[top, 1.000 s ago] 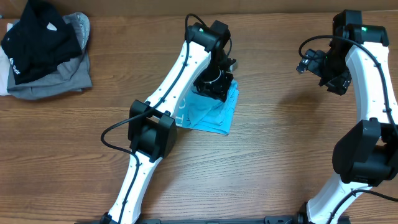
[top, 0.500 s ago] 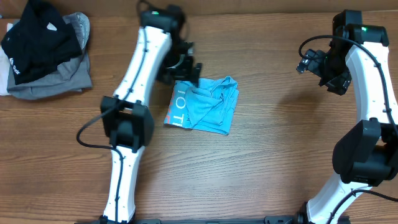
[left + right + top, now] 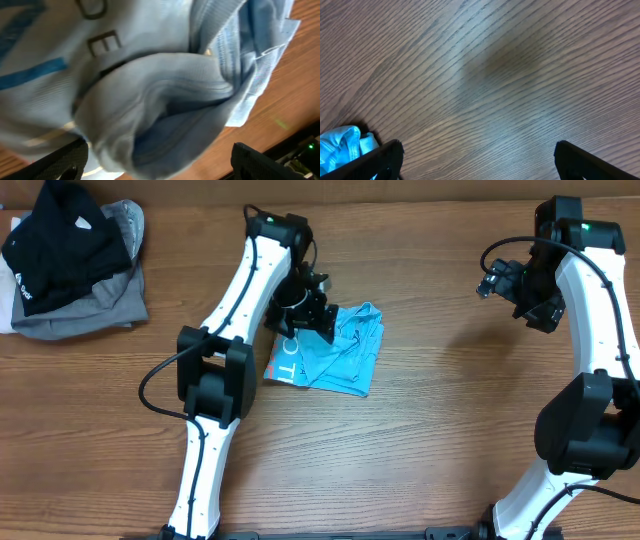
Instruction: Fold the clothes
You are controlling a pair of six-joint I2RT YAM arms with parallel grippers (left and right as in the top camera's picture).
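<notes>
**Shirt mid-counter, rumpled; left jaws open over it**

Sky-blue T-shirt (image 3: 335, 360) lies near the middle of the counter (image 3: 440, 430) as a rough, squarish bundle. Its top layer is bunched into ridges instead of lying flat.

Left jaws hang spread wide over the shirt's upper-left edge. In the left wrist view both fingertips (image 3: 55, 165) stand apart at the bottom corners, with a puffed fold of cloth below and nothing pinched.

Right jaws are also wide open and hold nothing. They sit well off to the right over bare wood, and only a corner of the shirt (image 3: 342, 145) shows in the right wrist view.

Step in hand, as I judge it, is a re-grasp to flatten and square the bundle.
- I'd come down on one clean hem, not on the puffed hump.
- I'd take a single layer, since fabric this thin will drag the layers beneath along with it.
- I'd draw it outward low and slow.
- Right arm could pin the far side.

Writing:
- White lettering (image 3: 290, 358) along the shirt's left edge reads roughly "O T" from overhead.
- Left wrist view shows an outlined "E" (image 3: 102, 44) with part of a rounded letter above it.
- Black garment (image 3: 60, 240), piled on the grey garment (image 3: 90, 315) at far left, carries a small white logo, too small to read.
</notes>
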